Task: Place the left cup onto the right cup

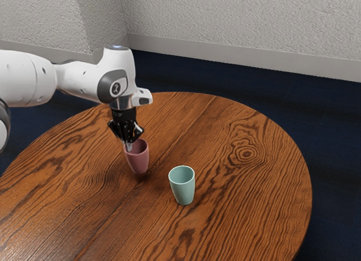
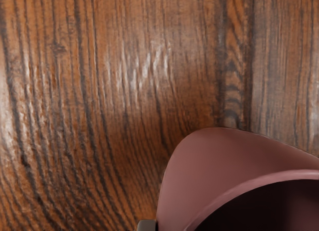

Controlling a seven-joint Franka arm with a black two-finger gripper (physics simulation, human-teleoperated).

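A dusty-pink cup (image 1: 137,158) hangs tilted just above the round wooden table (image 1: 237,131), left of centre in the exterior view. My black gripper (image 1: 129,142) reaches down onto its rim and is shut on it. In the wrist view the same pink cup (image 2: 234,176) sits large right under the hand, its dark inside showing. A pale teal cup (image 1: 182,184) stands upright on the table, a short way to the exterior view's right of the pink cup and nearer the front edge.
The table's edge (image 1: 302,216) curves round on the exterior view's right, with dark blue carpet (image 1: 327,114) beyond it. A white textured wall (image 1: 237,18) rises behind.
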